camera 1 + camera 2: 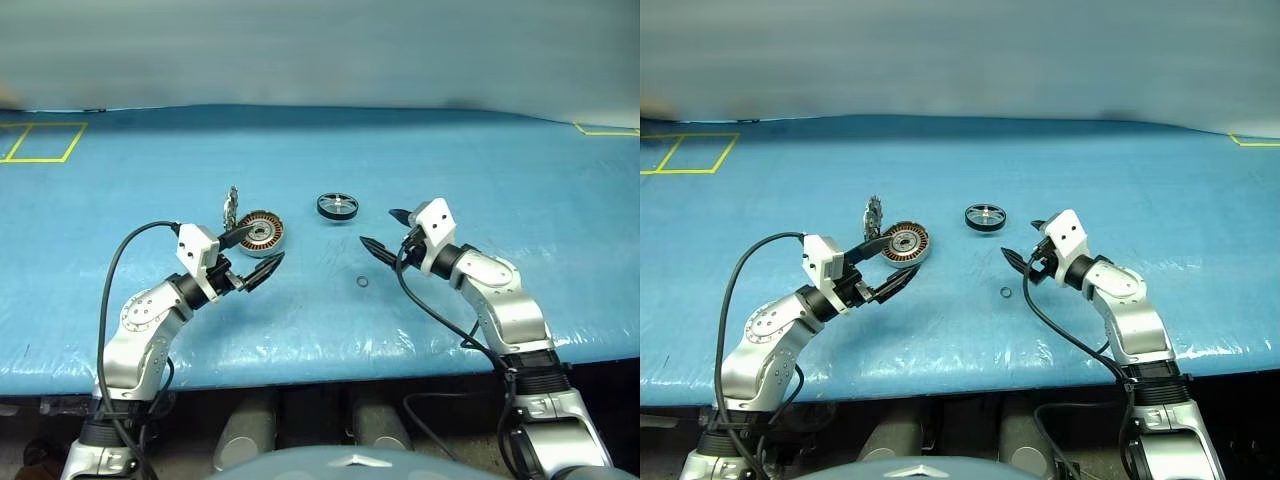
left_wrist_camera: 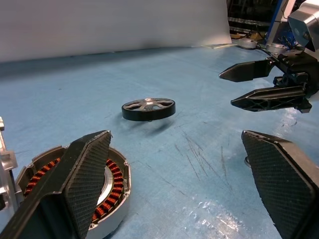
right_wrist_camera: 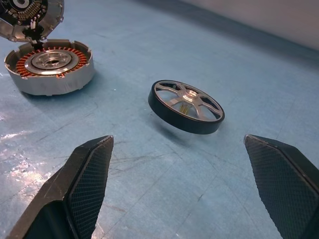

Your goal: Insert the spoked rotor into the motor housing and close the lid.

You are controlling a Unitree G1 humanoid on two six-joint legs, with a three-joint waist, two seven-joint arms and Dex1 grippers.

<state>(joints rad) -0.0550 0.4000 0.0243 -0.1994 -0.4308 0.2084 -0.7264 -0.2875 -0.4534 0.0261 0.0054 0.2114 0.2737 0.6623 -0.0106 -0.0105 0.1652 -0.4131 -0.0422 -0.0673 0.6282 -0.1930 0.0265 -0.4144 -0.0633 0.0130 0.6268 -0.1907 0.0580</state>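
Note:
The motor housing (image 1: 262,234) lies on the blue table, copper windings facing up. Its toothed lid (image 1: 231,208) stands upright at the housing's left rim, hinged open. The spoked rotor (image 1: 337,206), black-rimmed with silver spokes, rests on the table to the right of the housing, apart from it. My left gripper (image 1: 267,244) is open just in front of the housing, with one finger (image 2: 84,174) beside its wall (image 2: 117,175). My right gripper (image 1: 377,227) is open and empty to the right of the rotor (image 3: 187,106), pointing toward it.
A tiny black ring (image 1: 362,283) lies on the table (image 1: 420,130) between the two grippers, nearer the front. Yellow tape squares (image 1: 40,142) mark the far left and far right corners. The table's front edge (image 1: 330,365) runs beneath my arms.

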